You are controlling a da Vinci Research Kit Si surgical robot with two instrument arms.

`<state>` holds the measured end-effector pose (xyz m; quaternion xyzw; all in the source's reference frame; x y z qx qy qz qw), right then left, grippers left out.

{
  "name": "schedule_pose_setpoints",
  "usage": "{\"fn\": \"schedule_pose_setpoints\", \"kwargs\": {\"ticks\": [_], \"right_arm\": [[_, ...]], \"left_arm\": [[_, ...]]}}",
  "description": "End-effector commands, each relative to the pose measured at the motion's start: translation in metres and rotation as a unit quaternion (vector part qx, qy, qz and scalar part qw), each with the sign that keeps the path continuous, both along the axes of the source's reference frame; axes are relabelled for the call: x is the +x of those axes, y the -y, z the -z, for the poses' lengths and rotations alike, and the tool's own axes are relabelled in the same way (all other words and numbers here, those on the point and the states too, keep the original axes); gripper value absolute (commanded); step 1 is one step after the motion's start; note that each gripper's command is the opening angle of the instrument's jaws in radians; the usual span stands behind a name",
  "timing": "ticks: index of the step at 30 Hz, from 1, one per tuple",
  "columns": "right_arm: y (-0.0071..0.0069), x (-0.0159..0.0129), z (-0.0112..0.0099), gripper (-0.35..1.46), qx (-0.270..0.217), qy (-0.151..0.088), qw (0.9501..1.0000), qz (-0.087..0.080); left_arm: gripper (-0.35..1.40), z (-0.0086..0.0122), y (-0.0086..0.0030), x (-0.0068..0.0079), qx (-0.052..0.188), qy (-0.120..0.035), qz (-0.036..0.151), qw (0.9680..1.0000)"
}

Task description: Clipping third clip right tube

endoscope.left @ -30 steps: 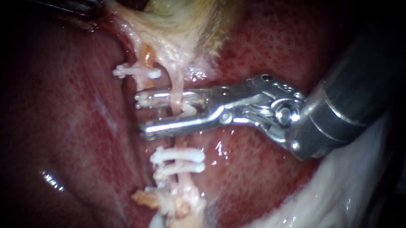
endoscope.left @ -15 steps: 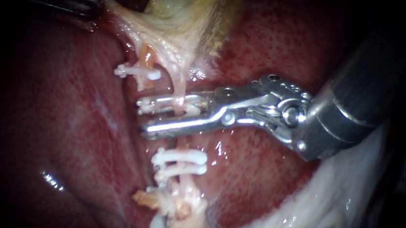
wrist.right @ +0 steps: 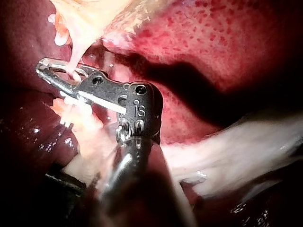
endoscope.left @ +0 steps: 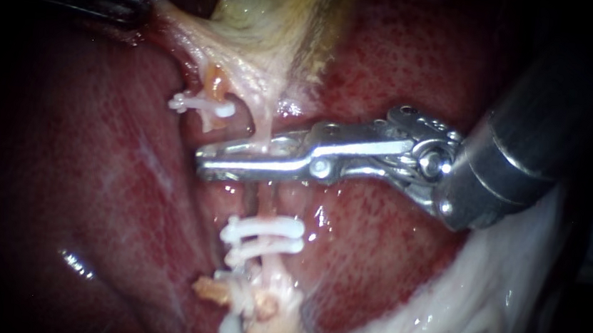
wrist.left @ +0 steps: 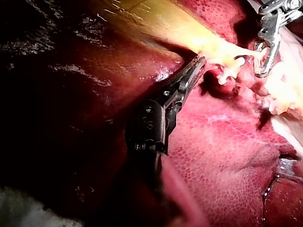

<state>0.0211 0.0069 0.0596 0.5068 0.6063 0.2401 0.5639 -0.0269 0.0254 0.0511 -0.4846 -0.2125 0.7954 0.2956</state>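
Right tube (endoscope.left: pixel 265 131), pale, thin and slick, runs from the gallbladder (endoscope.left: pixel 274 14) across the mottled red liver (endoscope.left: pixel 374 266). My right instrument (endoscope.left: pixel 203 164) has its steel jaws clamped on it, just gallbladder-side of two white clips (endoscope.left: pixel 262 231). Squeeze fully, square to the tube. My left instrument (endoscope.left: pixel 135 6) grips the gallbladder for tension.

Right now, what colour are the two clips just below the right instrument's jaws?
Both clips are white, standing out against the red liver. The endoscope view shows them best.
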Motion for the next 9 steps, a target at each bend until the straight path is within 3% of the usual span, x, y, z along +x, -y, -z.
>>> {"fn": "schedule_pose_setpoints", "kwargs": {"ticks": [1,9], "right_arm": [[0.0000,0.0001,0.0000,-0.35,-0.001,0.000,1.0000,0.001],[0.0000,0.0001,-0.0002,-0.35,-0.002,0.000,1.0000,0.001]], "left_arm": [[-0.35,0.0000,0.0000,0.0000,0.000,0.000,0.000,1.0000],[-0.35,0.0000,0.0000,0.0000,0.000,0.000,0.000,1.0000]]}}
